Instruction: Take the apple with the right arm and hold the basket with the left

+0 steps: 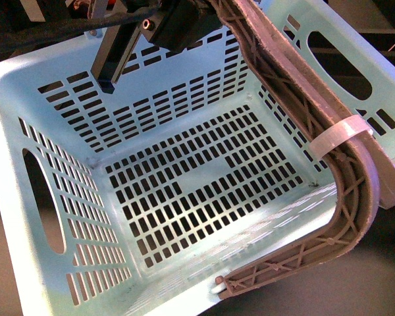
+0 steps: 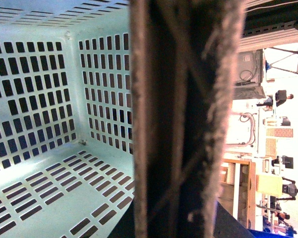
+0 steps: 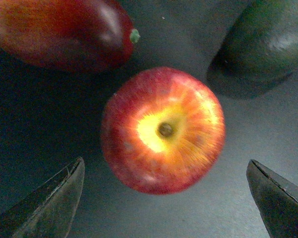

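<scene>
**Right arm.** In the right wrist view the round red apple (image 3: pixel 163 130) with a yellow patch around its pit lies at frame centre on a dark grey surface (image 3: pixel 39 134). The right gripper (image 3: pixel 165 163) stands spread wide. Its two dark fingertips (image 3: pixel 59 198) enter at the lower left and lower right corners, one on each side of the apple and clear of it. This alignment suits a straight descent and closure. An orange-red fruit (image 3: pixel 64 29) at upper left and a dark green fruit (image 3: pixel 268 39) at upper right lie near the apple, both cut off by the frame.

**Left arm.** In the front view the pale mint slotted plastic basket (image 1: pixel 26 85) is tilted, its opening towards the camera, presumably to receive the apple. Its brown-grey ribbed handle (image 1: pixel 355 197) with white clip (image 1: pixel 339 135) rises to the black left gripper (image 1: pixel 115 62) at upper centre. The contact point is cropped, and the left wrist view is largely blocked by the handle, so closure cannot be determined. The basket holds nothing.
</scene>
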Motion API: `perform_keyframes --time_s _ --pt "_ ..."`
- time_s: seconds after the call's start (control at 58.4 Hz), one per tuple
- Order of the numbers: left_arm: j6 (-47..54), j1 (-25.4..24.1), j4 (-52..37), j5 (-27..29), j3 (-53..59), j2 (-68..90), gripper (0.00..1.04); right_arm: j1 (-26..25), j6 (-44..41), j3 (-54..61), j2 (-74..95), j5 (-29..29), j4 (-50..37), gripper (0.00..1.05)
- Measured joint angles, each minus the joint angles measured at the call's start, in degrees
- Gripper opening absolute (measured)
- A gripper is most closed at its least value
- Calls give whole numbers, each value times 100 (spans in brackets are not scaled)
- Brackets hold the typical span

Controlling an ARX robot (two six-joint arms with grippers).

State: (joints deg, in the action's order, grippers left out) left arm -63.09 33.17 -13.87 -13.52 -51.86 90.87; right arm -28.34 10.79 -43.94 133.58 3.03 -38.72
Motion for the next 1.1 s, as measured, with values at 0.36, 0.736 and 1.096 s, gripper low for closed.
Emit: perform_keyframes --time_s 0.36,0.736,1.096 --pt "0 0 0 0 0 0 6 107 133 -573 310 153 254 96" --pt "0 0 0 0 0 0 6 118 195 -820 767 321 260 96" --pt "0 0 0 -2 0 0 6 -11 120 -579 822 254 -28 78"
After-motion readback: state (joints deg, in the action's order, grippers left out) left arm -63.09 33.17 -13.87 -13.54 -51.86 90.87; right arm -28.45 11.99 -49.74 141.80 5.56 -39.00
